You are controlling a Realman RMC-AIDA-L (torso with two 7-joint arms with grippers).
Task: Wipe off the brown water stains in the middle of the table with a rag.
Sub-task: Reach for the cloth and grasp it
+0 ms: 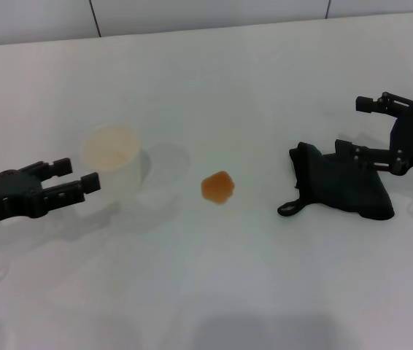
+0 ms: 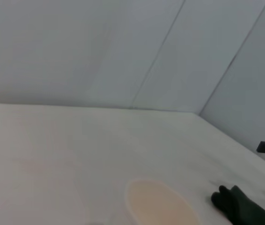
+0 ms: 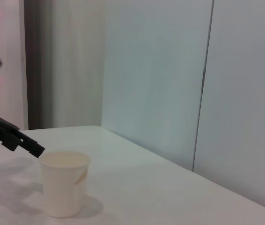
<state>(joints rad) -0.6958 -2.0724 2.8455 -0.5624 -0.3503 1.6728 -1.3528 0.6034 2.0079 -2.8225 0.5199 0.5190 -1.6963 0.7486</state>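
Note:
The brown water stain [image 1: 218,187] is a small orange-brown blob in the middle of the white table [image 1: 214,284]. To its right the black rag [image 1: 343,183] lies crumpled, its loop pointing toward the stain. My right gripper [image 1: 357,129] hovers open at the rag's far right side, its lower finger close over the cloth and the upper one well apart. My left gripper [image 1: 75,175] stands open at the left, just beside a white cup. The left wrist view catches the rag [image 2: 245,209] at its edge.
A white paper cup [image 1: 113,165] stands left of the stain, close to my left gripper; it also shows in the right wrist view as the cup [image 3: 65,183] and from above as the cup [image 2: 160,205]. Pale wall panels [image 3: 170,84] rise behind the table.

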